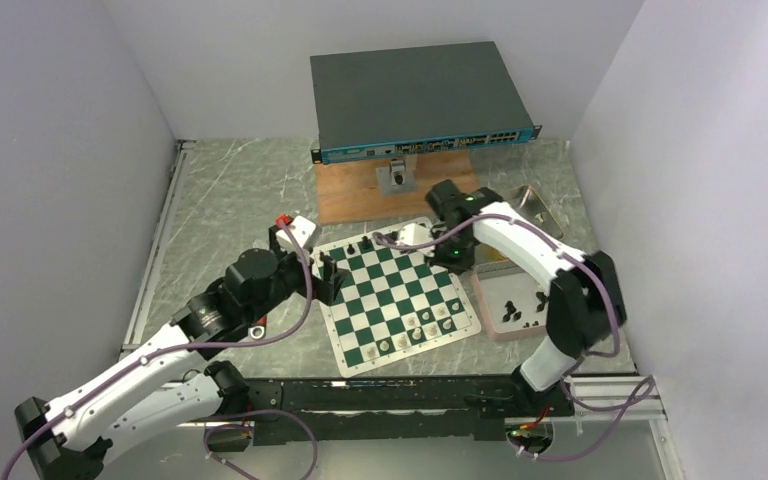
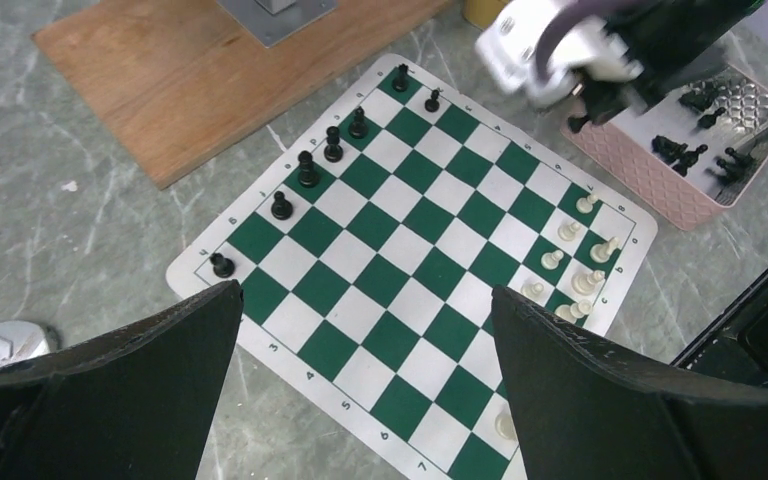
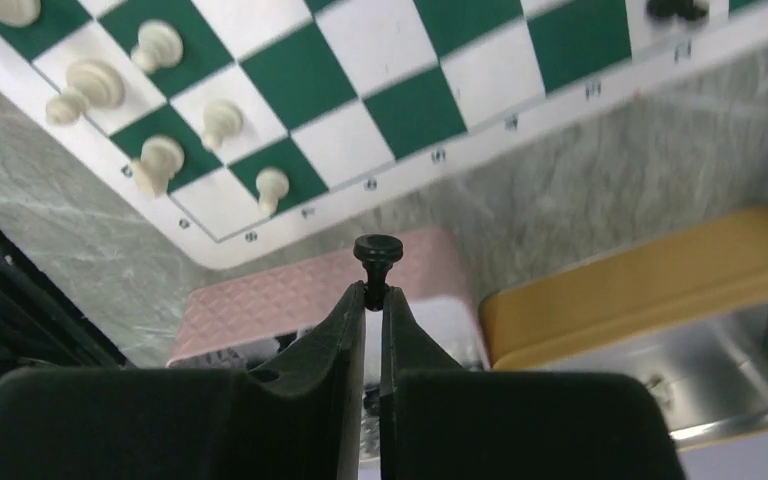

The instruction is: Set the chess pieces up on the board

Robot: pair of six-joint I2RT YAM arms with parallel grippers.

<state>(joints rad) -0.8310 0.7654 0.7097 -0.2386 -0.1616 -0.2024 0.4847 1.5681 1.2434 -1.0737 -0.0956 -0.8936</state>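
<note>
1. Fingers of your left gripper [image 2: 365,300] stand wide apart, holding nothing, at the board's [image 2: 420,222] left edge; the frame's bottom crops them.
2. Black chess pieces [image 2: 307,170] line the board's far-left side. More lie in the pink tray [image 2: 650,175], partly hidden by your right arm [image 2: 560,50].
3. Your right gripper [image 3: 372,300] pinches one black piece [image 3: 377,252] over the tray's rim, its base sticking out beyond the fingertips.

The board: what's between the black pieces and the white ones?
Only bare board squares between the black pieces and white pieces, shown in the left wrist view.
</note>
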